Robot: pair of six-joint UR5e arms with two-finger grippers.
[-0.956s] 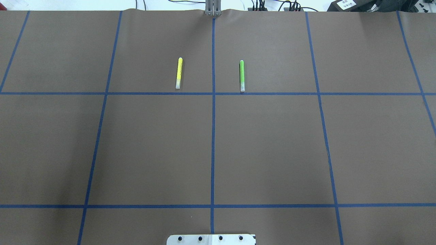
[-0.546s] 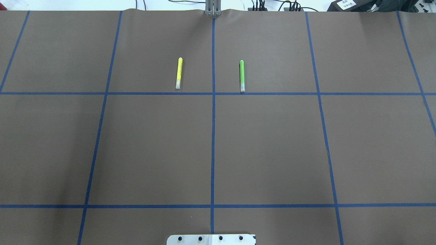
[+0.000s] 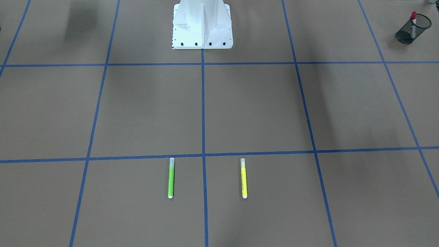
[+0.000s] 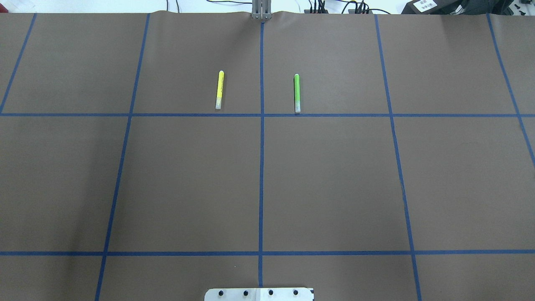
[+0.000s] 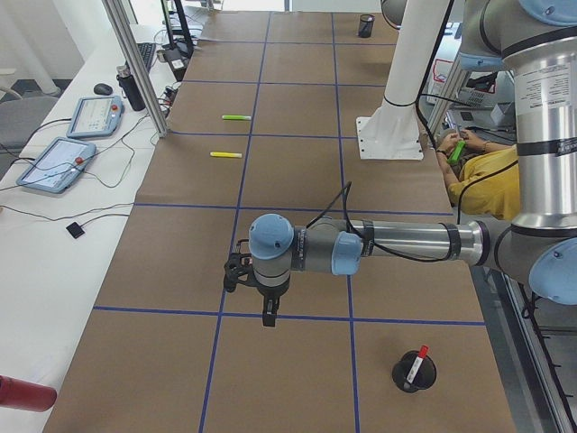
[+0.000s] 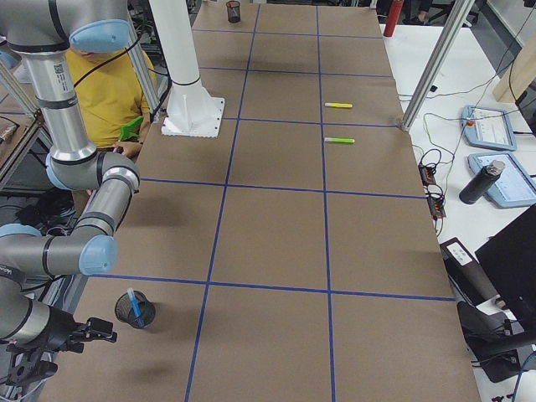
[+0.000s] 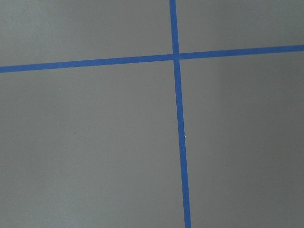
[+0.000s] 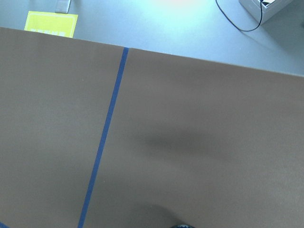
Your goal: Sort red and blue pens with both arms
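Observation:
The red pen (image 3: 413, 20) stands in a black mesh cup (image 3: 408, 34) at the table corner on my left side; the exterior left view shows that red pen (image 5: 416, 363) and its cup (image 5: 413, 374) too. The blue pen (image 6: 133, 304) stands in another mesh cup (image 6: 135, 311) on my right side. My left gripper (image 5: 267, 317) hangs over the brown mat a little way from the red pen's cup, and my right gripper (image 6: 23, 370) sits low beside the blue pen's cup. Both show only in side views, so I cannot tell open or shut.
A yellow marker (image 4: 219, 90) and a green marker (image 4: 297, 93) lie parallel on the far side of the mat, either side of the centre tape line. The white robot base (image 3: 202, 24) stands at the near edge. A person in yellow (image 6: 109, 92) sits behind the robot.

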